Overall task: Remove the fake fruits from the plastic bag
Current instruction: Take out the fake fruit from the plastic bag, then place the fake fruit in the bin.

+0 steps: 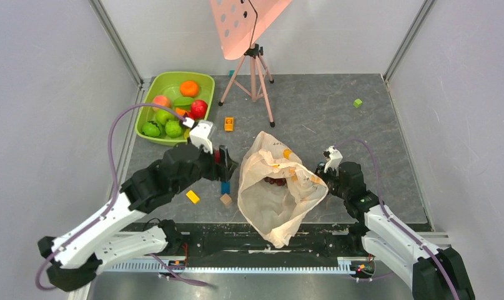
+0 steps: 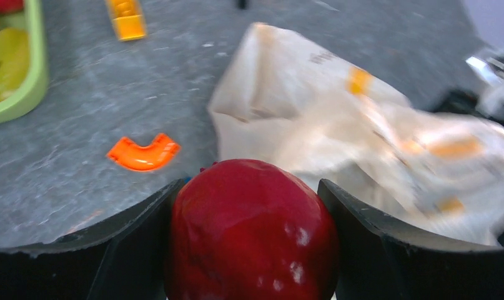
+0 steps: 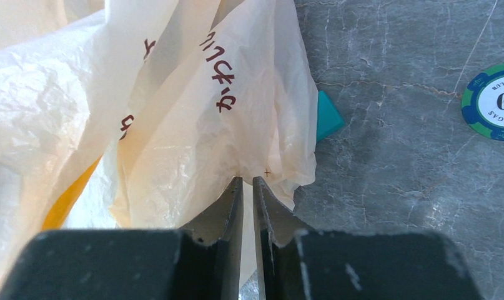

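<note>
My left gripper is shut on a dark red apple, held just left of the plastic bag. The bag lies open in the middle of the table, pale peach with yellow marks; a dark red-purple fruit shows inside its mouth. My right gripper is shut on the bag's thin edge at its right side. A green tub at the back left holds an orange, a red apple, a peach and green fruits.
A flat orange arc piece lies left of the bag. Small blocks lie nearby: yellow, tan, orange-yellow, green. A tripod stands at the back. A green poker chip and a teal piece lie by the bag's right.
</note>
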`<move>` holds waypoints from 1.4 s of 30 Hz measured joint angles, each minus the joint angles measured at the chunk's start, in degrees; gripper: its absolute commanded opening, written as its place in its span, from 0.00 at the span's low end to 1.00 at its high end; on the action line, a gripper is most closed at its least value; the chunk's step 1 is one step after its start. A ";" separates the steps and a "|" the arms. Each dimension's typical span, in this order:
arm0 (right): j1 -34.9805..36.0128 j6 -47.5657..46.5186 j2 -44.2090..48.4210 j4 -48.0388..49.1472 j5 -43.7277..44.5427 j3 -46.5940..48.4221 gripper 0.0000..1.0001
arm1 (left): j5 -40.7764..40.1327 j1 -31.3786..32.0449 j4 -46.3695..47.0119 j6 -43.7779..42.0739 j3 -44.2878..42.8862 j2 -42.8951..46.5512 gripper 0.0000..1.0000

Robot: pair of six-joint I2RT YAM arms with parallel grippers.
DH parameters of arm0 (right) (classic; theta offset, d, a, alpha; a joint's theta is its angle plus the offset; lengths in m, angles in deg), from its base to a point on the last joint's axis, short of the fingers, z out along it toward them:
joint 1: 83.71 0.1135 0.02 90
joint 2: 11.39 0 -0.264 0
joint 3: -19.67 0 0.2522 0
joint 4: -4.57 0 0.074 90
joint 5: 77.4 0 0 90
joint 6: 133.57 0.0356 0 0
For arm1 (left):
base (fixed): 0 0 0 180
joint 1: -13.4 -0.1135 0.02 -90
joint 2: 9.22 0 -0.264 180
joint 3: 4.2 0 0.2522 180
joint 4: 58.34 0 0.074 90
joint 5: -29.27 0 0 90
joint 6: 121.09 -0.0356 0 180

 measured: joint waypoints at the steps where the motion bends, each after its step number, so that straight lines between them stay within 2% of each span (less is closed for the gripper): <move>1: 0.00 0.04 0.17 -0.09 -0.17 0.00 0.14 | 1.11 -3.58 1.36 0.02 0.92 -1.64 0.72; 4: 0.00 0.15 1.25 -0.26 -0.42 0.00 0.14 | 4.26 -15.10 6.69 0.20 3.91 -9.38 0.72; 7: 0.00 0.11 2.84 -0.57 -0.35 0.00 0.15 | 3.50 -21.62 9.92 0.50 3.91 -18.21 0.72; 9: 0.00 0.00 3.26 -0.83 -0.35 0.00 0.14 | 2.67 -23.71 10.38 0.72 2.12 -22.12 0.72; 19: 0.00 -0.04 6.36 -2.91 -0.66 -0.02 0.15 | 2.08 -39.45 16.28 3.54 -24.63 -43.58 0.72; 30: 0.00 -0.44 4.28 -3.48 -0.66 0.00 0.16 | 5.81 -45.83 16.68 3.45 -44.46 -66.38 0.72; 37: 0.00 -1.68 0.79 -3.72 -0.63 0.26 0.18 | 6.71 -51.82 16.04 3.45 -52.43 -76.39 0.74; 42: 0.00 -2.25 -0.46 -3.72 -0.63 0.90 0.18 | 5.42 -53.70 15.63 3.17 -59.12 -83.12 0.78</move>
